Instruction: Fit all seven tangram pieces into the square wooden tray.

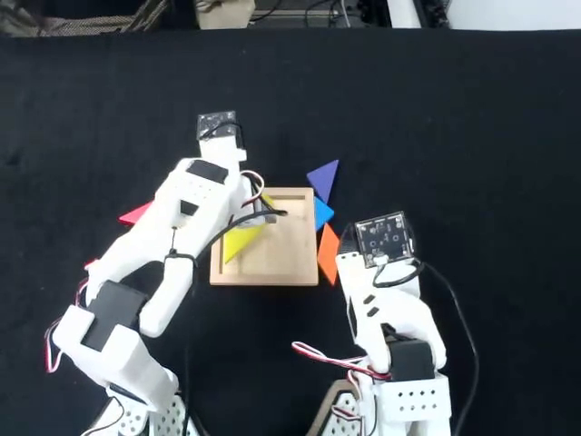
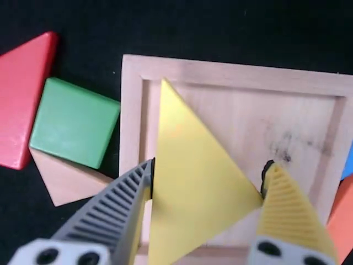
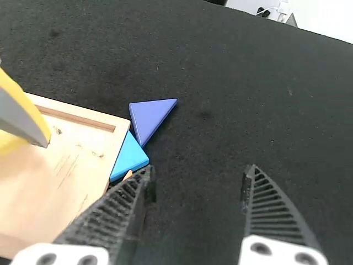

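tray (image 1: 289,262): table (image 1: 472,136) centre; big triangle (image 2: 187,182): over tray's left part; square block (image 2: 74,130): just beside tray's left edge

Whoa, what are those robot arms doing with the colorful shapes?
They're doing a tangram puzzle. The left gripper is shut on the yellow triangle, holding it over the wooden tray. The right gripper hangs open above the black table near the dark blue triangle and light blue piece. The red piece, green square, tan triangle and orange piece lie outside the tray.
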Robot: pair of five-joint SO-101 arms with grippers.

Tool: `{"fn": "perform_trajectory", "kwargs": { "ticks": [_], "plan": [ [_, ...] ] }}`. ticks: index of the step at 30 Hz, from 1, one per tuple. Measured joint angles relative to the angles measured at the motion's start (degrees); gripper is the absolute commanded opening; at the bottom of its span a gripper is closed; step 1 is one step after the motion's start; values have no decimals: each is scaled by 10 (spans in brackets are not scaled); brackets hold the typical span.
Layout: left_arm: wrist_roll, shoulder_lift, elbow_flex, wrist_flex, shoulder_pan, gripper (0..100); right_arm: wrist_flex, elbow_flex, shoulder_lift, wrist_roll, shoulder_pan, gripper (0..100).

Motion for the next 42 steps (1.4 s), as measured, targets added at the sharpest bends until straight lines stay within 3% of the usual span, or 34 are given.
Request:
{"fn": "perform_trajectory", "kwargs": {
  "ticks": [6, 18, 29, 34, 37, 42],
  "plan": [
    [15, 38, 0, -1, -2, 423, 0, 0, 0, 0, 0, 262],
    [38, 53, -24, 3, -12, 414, 0, 0, 0, 0, 0, 262],
    [26, 53, -169, 140, -14, 413, 0, 0, 0, 0, 0, 262],
    [2, 65, -183, 122, 47, 412, 0, 0, 0, 0, 0, 262],
    [-2, 93, -178, 85, 84, 330, 0, 0, 0, 0, 0, 262],
    [1, 164, -177, 43, 90, 157, 0, 0, 0, 0, 0, 262]
  ]
}}
